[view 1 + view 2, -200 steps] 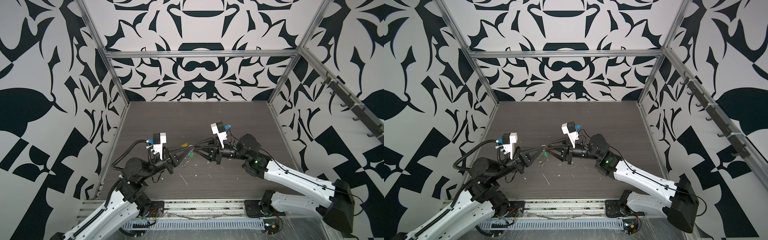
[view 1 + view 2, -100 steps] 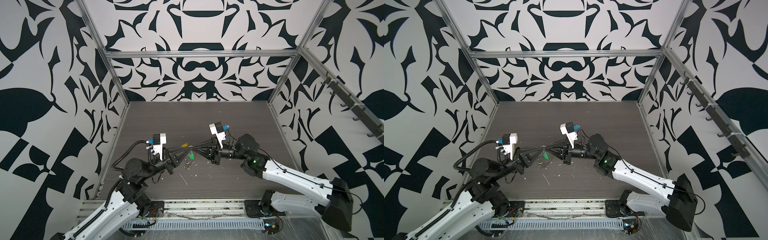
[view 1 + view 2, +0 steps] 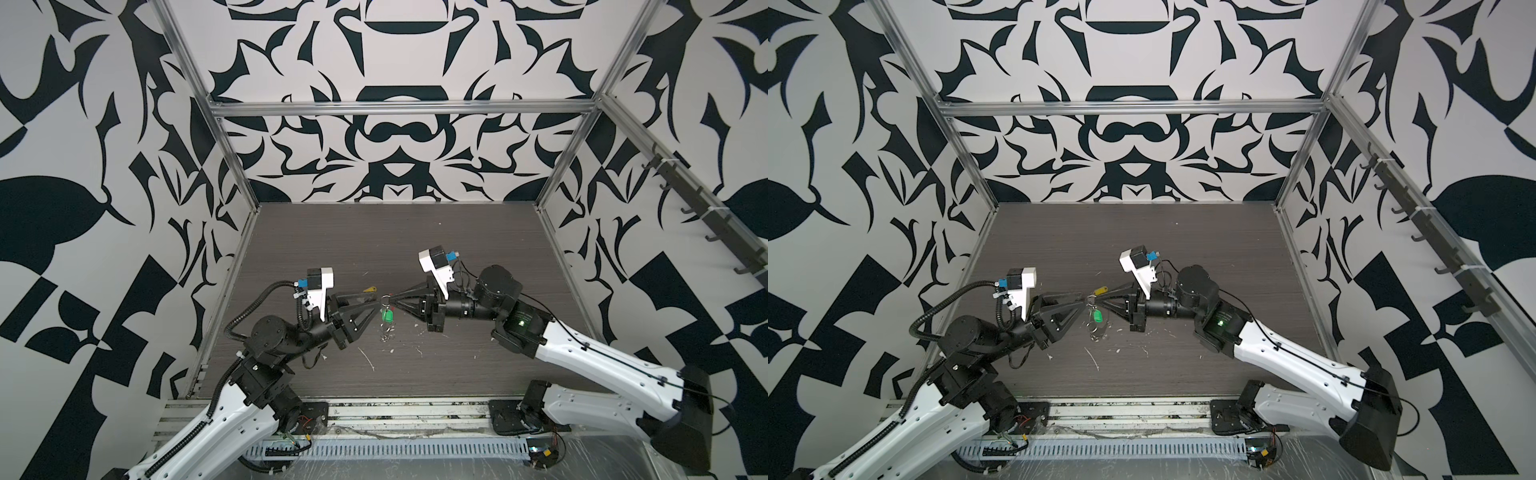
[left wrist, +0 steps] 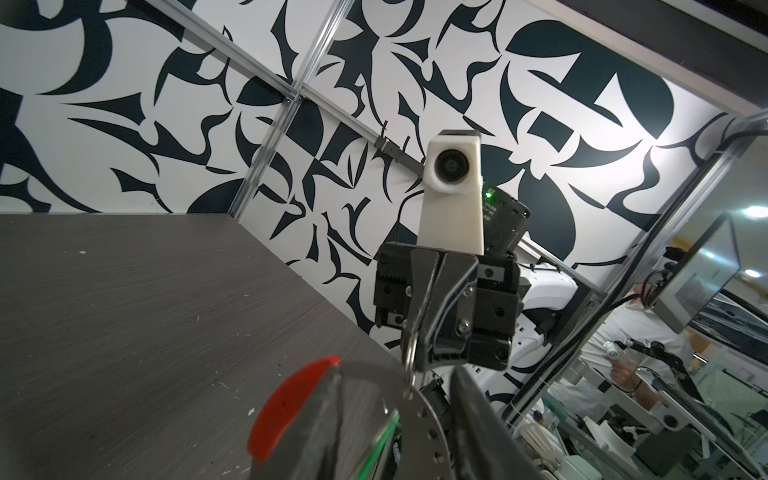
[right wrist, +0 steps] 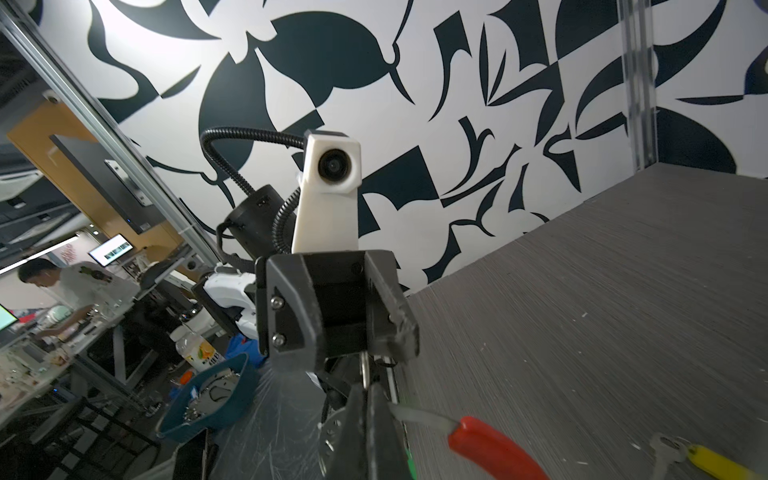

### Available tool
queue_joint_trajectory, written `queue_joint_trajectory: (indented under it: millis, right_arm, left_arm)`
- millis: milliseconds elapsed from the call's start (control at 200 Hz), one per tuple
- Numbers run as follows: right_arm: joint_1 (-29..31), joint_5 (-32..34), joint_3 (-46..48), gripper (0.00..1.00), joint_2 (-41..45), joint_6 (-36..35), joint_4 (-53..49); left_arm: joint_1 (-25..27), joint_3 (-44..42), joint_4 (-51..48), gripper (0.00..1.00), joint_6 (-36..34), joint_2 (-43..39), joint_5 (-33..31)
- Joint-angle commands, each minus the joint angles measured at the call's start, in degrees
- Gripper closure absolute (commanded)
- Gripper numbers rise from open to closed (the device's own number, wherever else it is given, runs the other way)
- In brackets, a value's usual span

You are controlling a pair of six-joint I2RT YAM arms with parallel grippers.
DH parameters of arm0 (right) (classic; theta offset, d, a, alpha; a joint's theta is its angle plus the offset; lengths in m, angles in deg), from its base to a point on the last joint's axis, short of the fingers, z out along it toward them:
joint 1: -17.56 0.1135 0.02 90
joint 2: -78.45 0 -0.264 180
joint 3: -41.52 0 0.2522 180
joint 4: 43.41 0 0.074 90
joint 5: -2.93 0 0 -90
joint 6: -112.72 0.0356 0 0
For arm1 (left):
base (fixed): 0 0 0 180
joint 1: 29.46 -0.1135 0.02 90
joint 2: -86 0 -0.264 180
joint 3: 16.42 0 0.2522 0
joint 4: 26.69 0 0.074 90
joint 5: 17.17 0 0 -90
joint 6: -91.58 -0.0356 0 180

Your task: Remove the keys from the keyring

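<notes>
A dark wood-grain tabletop (image 3: 395, 241) lay beneath the fingers (image 3: 357, 311), with pale scraps (image 3: 368, 359) scattered just in front of their tips. Black-and-white patterned walls (image 3: 395, 158) stood well behind them, and a hook rail (image 3: 692, 185) ran far to their right.

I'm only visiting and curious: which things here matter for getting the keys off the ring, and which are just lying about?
Part of the job:
- keyring with red sleeve
- right pincer, closed on it
- left pincer, open
- green key tag, hanging between them
- yellow key tag, on the table

Just lying about:
- pale scraps on the table
- blue bowl
- bottle
</notes>
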Motion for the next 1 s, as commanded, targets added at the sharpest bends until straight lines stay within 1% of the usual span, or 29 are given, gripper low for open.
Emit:
queue_joint_trajectory:
  millis: [0,70,225,290,410,465,590,720,830,995]
  right_arm:
    - [0.2,1.1,-4.1,1.0,2.1,-6.3,-10.3]
    - [0.2,0.9,-5.6,1.0,2.0,-8.7,-15.3]
    - [0.2,0.9,-10.8,1.0,0.8,-14.3,-26.7]
    - [0.2,0.9,-12.8,1.0,0.0,-16.0,-30.7]
    - [0.2,0.7,-15.8,1.0,-1.2,-18.6,-36.2]
    - [0.2,0.8,-16.9,1.0,-1.7,-19.4,-38.0]
    - [0.2,0.4,-19.4,1.0,-2.9,-21.1,-41.8]
    - [0.2,-0.3,-21.5,1.0,-4.1,-22.3,-44.7]
    - [0.2,-0.7,-22.9,1.0,-5.2,-23.2,-46.7]
    - [0.2,-0.3,-24.0,1.0,-6.1,-23.9,-48.0]
  left_arm:
    - [0.0,2.6,-5.6,0.48,-0.7,-2.0,-0.6]
    - [0.0,3.4,-8.5,0.45,-1.0,-2.3,-0.6]
    - [0.0,6.5,-15.3,0.45,-2.5,-0.9,1.5]
    - [0.0,7.9,-18.1,0.47,-3.3,0.2,2.6]
    - [0.0,10.0,-21.5,0.56,-4.8,2.3,4.1]
    - [0.0,10.9,-22.7,0.58,-5.3,3.4,5.1]
    - [0.0,12.8,-24.6,0.6,-6.3,6.6,7.6]
    - [0.0,14.2,-25.1,0.66,-6.9,9.2,10.0]
    - [0.0,15.0,-25.1,0.7,-7.1,10.6,11.9]
    - [0.0,15.5,-25.4,0.75,-7.2,11.8,13.0]
